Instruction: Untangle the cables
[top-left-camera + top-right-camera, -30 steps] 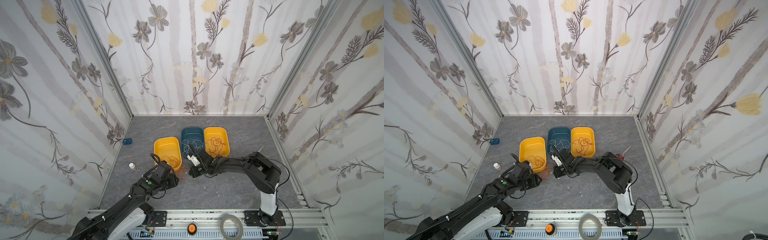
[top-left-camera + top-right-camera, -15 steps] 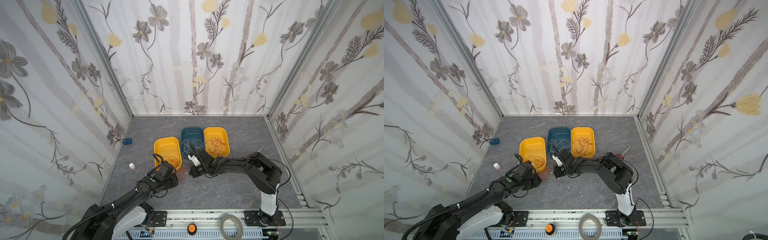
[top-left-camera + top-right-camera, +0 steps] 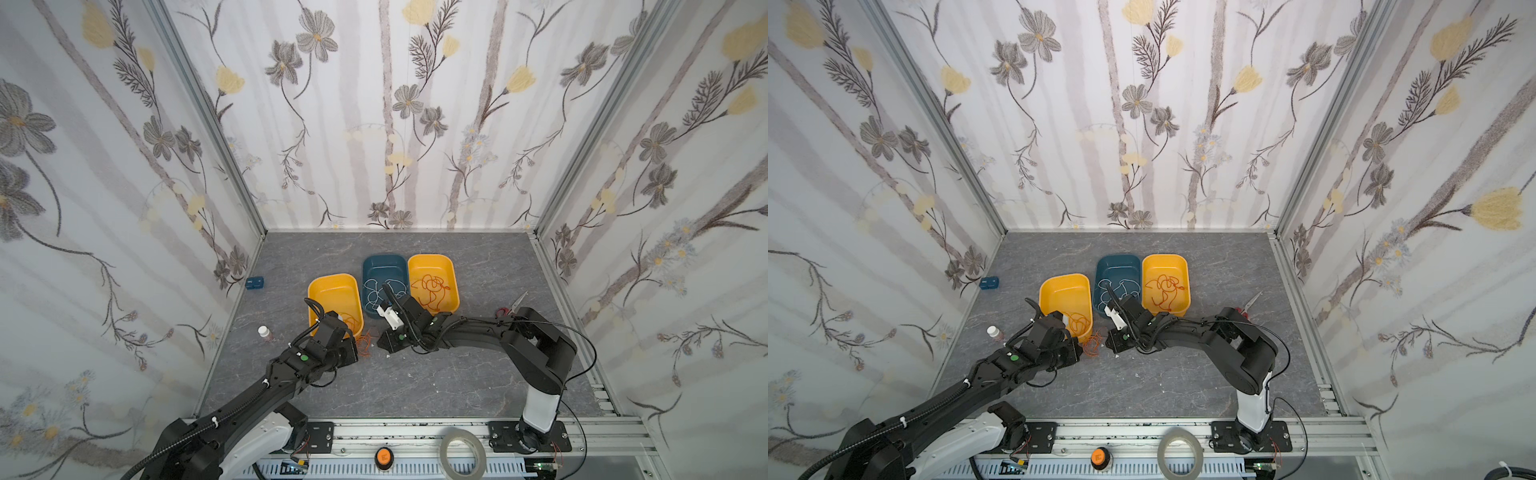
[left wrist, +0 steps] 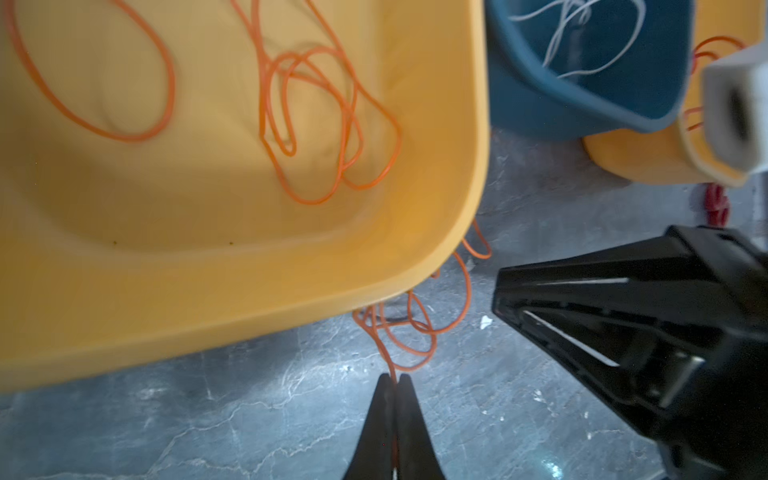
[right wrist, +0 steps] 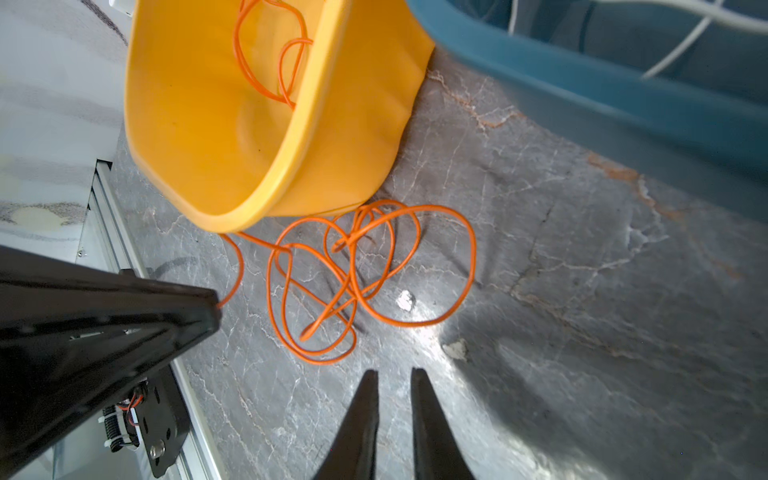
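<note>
In both top views three trays sit on the table [image 3: 415, 382]: two yellow trays [image 3: 332, 291], one blue tray [image 3: 384, 264], seemingly one per cable colour. The loose orange cable [image 3: 365, 343] lies beside the nearer yellow one.

Left wrist view: the left pincer [image 4: 394, 376] is pinched onto its strand, probably anchoring it.

Right wrist view: the right pincer [image 5: 395, 372] is narrowly parted, empty, near the loops.

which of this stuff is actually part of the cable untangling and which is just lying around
In the job: orange tangle on the table, pinched by the left gripper; right gripper, open, empty; orange cable in near yellow tray; white cable in blue tray; red cable in far yellow tray.
Lying about: small bottle, blue block, scissors, tape roll.
</note>
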